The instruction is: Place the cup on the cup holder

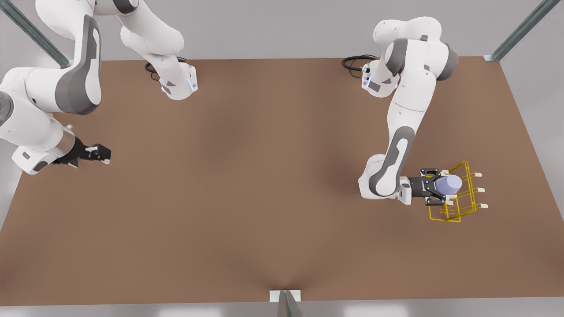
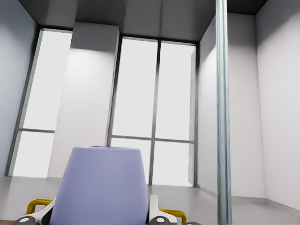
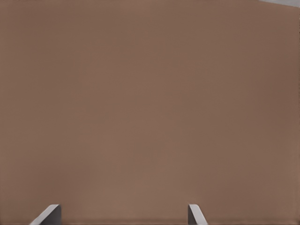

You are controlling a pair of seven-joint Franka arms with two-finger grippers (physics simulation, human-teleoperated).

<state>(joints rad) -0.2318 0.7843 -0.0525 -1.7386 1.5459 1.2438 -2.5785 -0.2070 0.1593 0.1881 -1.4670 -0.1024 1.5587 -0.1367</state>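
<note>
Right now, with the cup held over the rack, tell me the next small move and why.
Probably ease the left gripper a little further onto the cup holder before opening. It is shut on the cup, which is upside down among the white-capped prongs, but the front view does not settle whether a prong is inside it. The right gripper waits open at the front view's left.

We see a plain lavender-blue cup (image 1: 450, 183), a yellow holder (image 1: 460, 207) with white-capped prongs, and a brown table (image 1: 264, 198).
</note>
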